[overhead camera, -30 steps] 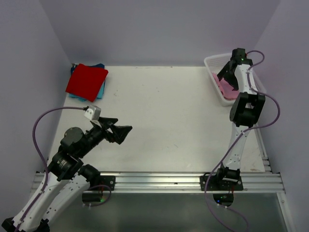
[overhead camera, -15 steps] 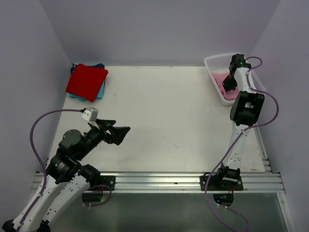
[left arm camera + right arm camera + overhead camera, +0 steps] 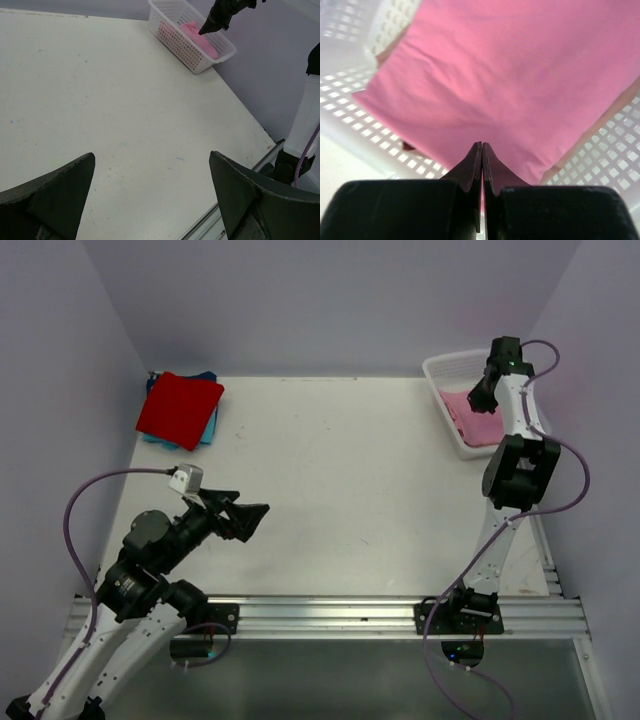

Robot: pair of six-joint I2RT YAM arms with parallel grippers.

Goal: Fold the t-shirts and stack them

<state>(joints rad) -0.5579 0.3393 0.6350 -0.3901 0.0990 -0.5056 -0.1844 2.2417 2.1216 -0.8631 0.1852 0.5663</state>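
**Right jaws shut over the basket, left arm idle with jaws wide**

The right gripper has its two fingers pressed flat together, their tips meeting at the near edge of the bright pink t-shirt. Whether any cloth is pinched between them cannot be told. That shirt lies in the white mesh basket, covering most of its floor. A dusty-pink t-shirt peeks out from under one edge. The basket's perforated walls rise on both sides of the fingers, and the right arm reaches in over the rim from above.

The basket sits at the far right corner of the white table, close to the purple side wall.

The left gripper hovers above the near left part of the table with its fingers spread wide and nothing between them.

At the far left corner, well apart from both grippers, the folded red t-shirt lies on top of the teal-blue t-shirt, whose edges show around it.
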